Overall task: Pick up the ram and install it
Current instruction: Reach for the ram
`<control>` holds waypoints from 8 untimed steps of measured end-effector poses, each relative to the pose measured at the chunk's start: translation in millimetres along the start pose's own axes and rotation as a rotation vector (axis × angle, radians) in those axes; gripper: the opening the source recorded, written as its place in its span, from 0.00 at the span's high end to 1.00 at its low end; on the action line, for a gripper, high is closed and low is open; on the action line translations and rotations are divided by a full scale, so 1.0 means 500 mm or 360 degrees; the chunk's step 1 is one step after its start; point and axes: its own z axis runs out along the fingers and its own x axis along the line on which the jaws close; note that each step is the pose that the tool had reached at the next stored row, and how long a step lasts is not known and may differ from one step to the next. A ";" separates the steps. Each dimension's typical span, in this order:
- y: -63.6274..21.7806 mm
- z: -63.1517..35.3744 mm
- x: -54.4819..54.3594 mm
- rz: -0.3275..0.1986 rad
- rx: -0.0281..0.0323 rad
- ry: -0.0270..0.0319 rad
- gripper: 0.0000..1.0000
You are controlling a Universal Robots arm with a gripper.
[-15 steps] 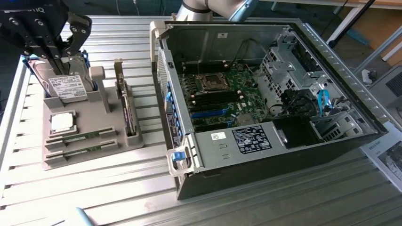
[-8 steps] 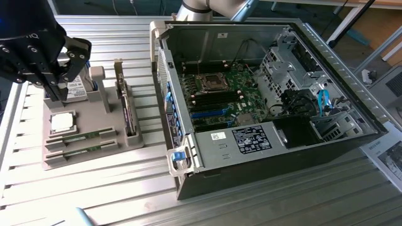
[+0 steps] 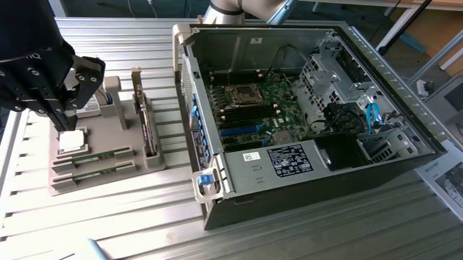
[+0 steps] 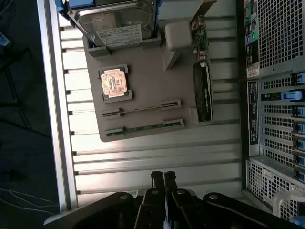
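The gripper (image 3: 66,122) hung over the bench (image 3: 130,216), close to its edge at the exterior view's left. Its black body and jointed linkages pointed straight down, well above the surface. In the wrist view its two slim fingers (image 4: 157,180) were pressed together side by side, and the black linkages spread out behind them. The arm's grey joint (image 3: 230,10) rose at the bench's far edge.
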 end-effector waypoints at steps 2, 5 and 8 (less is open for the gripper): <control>0.000 0.001 0.000 0.0000 0.00002 0.00002 0.85; 0.000 0.002 0.000 -0.0006 0.00000 0.00000 0.85; 0.000 0.002 0.000 -0.0009 -0.00003 -0.00003 0.85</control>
